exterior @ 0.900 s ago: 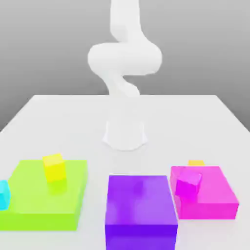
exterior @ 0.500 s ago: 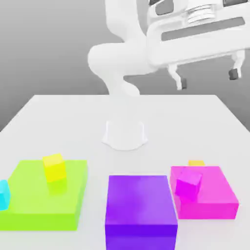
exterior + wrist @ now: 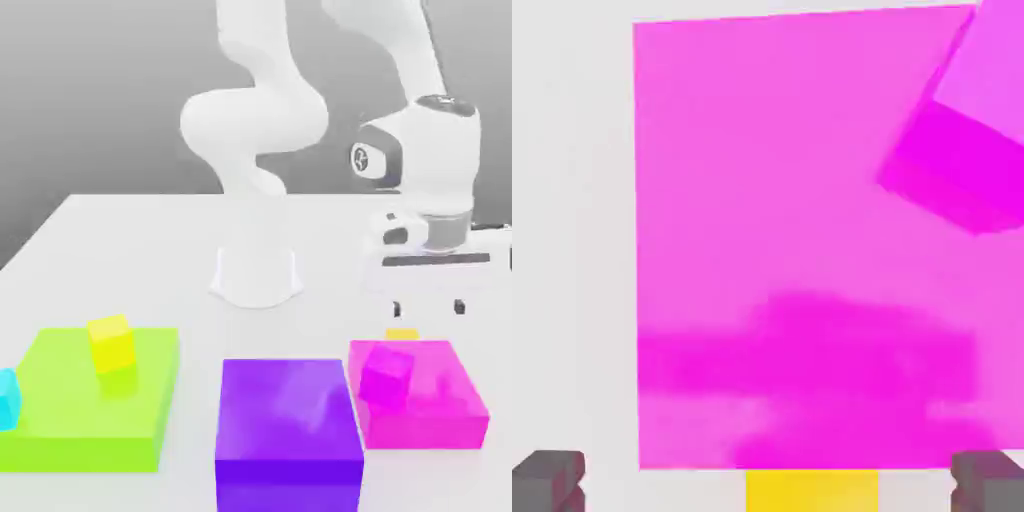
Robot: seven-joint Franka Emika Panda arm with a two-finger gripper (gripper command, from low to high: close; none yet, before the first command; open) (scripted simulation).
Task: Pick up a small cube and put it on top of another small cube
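The small cube point(image 3: 402, 334), plain orange-yellow, sits on the table just behind the big flat magenta block point(image 3: 440, 405); in the exterior view just its top edge peeks over that block. My gripper point(image 3: 428, 307) hangs open a little above and slightly to the exterior view's right of it, fingers pointing down and holding nothing. In the hand view the small cube point(image 3: 812, 491) lies between my two grey fingertips point(image 3: 548, 480), at the magenta block's point(image 3: 772, 250) edge. A magenta small cube point(image 3: 386, 375) rests on top of that block.
A big purple block point(image 3: 288, 420) lies at the front centre. At the exterior view's left, a lime-green block point(image 3: 60, 410) carries a lemon-yellow small cube point(image 3: 111, 343), with a cyan cube point(image 3: 8, 397) beside it. The arm's white base point(image 3: 256, 275) stands behind.
The hand has come down from high at the exterior view's upper right to hover low behind the magenta block. Its fingers stay open. No cube has moved.
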